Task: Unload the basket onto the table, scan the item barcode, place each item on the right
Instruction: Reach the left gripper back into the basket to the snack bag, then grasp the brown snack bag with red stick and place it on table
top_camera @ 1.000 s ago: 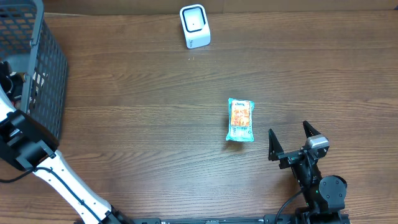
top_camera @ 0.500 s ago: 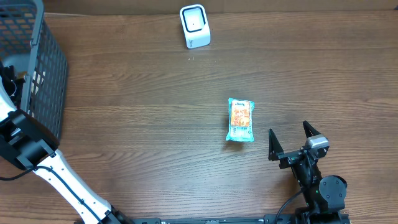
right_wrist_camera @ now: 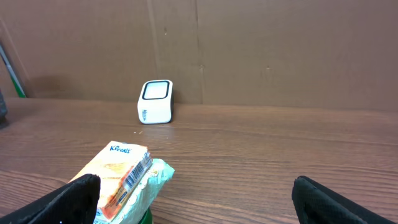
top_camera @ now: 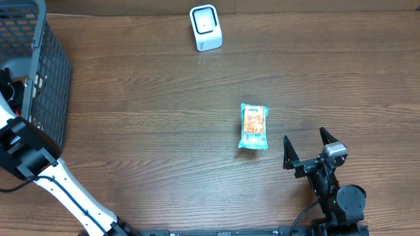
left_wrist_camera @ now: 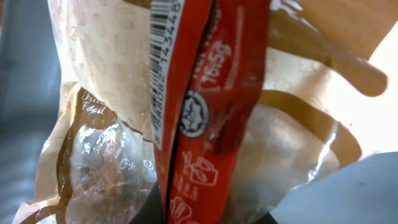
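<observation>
In the left wrist view a crinkly snack packet fills the frame. It is clear and brown plastic with a red seam strip and a printed barcode. My left gripper is shut on its lower edge, with only the dark fingertips showing. Overhead, the left arm reaches into the basket, and the gripper is hidden there. The white scanner stands at the table's far edge. My right gripper stands open, holding nothing, raised near the front right of the table.
A Kleenex tissue pack in a teal wrapper lies on the table just left of and ahead of the right gripper; in the right wrist view the tissue pack shows its own barcode. The scanner stands before a cardboard wall.
The left jaws have closed on the packet inside the basket, and the left arm has shifted slightly there. The right arm, the tissue pack and the scanner have not moved.
</observation>
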### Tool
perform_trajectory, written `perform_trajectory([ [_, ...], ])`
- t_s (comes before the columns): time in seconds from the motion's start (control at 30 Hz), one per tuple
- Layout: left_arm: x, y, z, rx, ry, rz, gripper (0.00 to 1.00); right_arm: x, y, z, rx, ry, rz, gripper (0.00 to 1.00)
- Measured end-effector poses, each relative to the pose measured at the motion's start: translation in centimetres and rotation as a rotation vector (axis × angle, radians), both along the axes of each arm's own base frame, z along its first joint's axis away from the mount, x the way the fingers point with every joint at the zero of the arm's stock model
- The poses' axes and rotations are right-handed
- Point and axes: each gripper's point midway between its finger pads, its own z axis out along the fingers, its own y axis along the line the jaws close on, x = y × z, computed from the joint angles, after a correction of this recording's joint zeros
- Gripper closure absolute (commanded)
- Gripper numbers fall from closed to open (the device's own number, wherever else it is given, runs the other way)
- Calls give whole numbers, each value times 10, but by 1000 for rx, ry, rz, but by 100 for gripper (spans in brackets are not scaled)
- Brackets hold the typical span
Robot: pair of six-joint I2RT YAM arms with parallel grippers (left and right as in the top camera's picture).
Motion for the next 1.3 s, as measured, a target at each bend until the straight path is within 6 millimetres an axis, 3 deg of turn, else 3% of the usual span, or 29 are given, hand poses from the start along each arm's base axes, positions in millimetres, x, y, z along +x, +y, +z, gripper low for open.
perform_trajectory([
  [0.13,6,-1,21,6,-62,45,96,0,0,0,0,0,0,0],
  [0.2,9,0,49,34,-120,73,96,0,0,0,0,0,0,0],
  [0.27,11,0,88,71,-192,98,96,0,0,0,0,0,0,0],
  [0.4,3,-7,192,183,-384,148,96,0,0,0,0,0,0,0],
  [0.57,-25,-41,310,255,-631,197,96,0,0,0,0,0,-1,0],
  [0.67,-47,-70,357,245,-742,212,96,0,0,0,0,0,0,0],
  [0.73,-61,-90,374,220,-781,219,96,0,0,0,0,1,0,0],
  [0.83,-80,-124,389,173,-802,218,96,0,0,0,0,0,0,0],
  [0.93,-89,-166,389,99,-777,176,96,0,0,0,0,0,0,0],
  [1.07,-91,-225,369,-13,-670,70,96,0,0,0,0,0,0,0],
  [1.3,-72,-297,328,-142,-518,-90,96,0,0,0,0,0,0,0],
])
